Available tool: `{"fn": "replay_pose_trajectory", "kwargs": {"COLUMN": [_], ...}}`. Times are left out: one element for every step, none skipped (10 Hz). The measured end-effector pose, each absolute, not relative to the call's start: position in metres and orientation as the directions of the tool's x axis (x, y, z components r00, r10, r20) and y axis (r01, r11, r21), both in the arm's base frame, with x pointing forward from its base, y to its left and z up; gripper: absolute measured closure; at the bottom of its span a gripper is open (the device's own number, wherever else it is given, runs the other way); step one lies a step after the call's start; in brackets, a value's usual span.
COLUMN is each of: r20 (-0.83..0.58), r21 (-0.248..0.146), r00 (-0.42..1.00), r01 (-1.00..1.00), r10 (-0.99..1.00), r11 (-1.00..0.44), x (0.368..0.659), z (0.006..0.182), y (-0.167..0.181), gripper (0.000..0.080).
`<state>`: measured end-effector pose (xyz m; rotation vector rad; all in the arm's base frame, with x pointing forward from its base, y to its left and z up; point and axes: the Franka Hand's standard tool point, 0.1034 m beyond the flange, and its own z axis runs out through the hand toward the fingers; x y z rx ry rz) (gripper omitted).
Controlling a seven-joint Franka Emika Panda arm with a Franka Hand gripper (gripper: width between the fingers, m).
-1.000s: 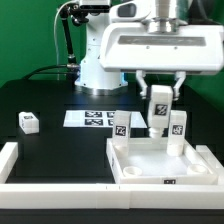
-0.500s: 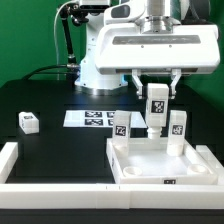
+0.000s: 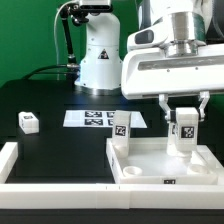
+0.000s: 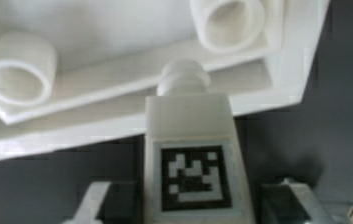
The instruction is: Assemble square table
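Your pincer (image 3: 185, 115) was clamped on an upright leg (image 3: 185, 133) over the tabletop's (image 3: 150, 171) two o'clock corner; another leg (image 3: 121, 127) stood at eleven. Leg-fitting, I'd judge: next you needed its tip centred over an empty socket (image 4: 244, 22), then lowered straight.

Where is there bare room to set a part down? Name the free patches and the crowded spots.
Free: the black table between the small loose leg, the marker board, the front border wall and the square table top. Crowded: the top's far side, where a standing leg rises and the gripper holds another leg.
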<state>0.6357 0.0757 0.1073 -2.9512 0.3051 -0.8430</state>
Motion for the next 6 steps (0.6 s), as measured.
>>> {"fn": "replay_pose_trajectory", "kwargs": {"r20": [0.493,0.472,0.460,0.457,0.440,0.436], "r21": [-0.103,-0.101,-0.100,-0.100,-0.106,-0.102], "r00": [0.847,0.860,0.868,0.871,0.878,0.882], "r01": [-0.170,-0.165,-0.158,-0.153,-0.155,-0.148], "r10": [-0.199,-0.194,-0.186,-0.182,-0.186,-0.178], "r11": [-0.980,-0.981,-0.982,-0.983,-0.982,-0.984], "x": [0.632,0.629,0.627,0.626,0.626,0.626], "z": [0.101,0.098,0.096,0.096,0.096,0.096], "y": [0.079,0.085,0.091,0.095,0.103,0.107], "gripper": [0.0509,0.0509,0.0509,0.0509,0.0509,0.0509]}}
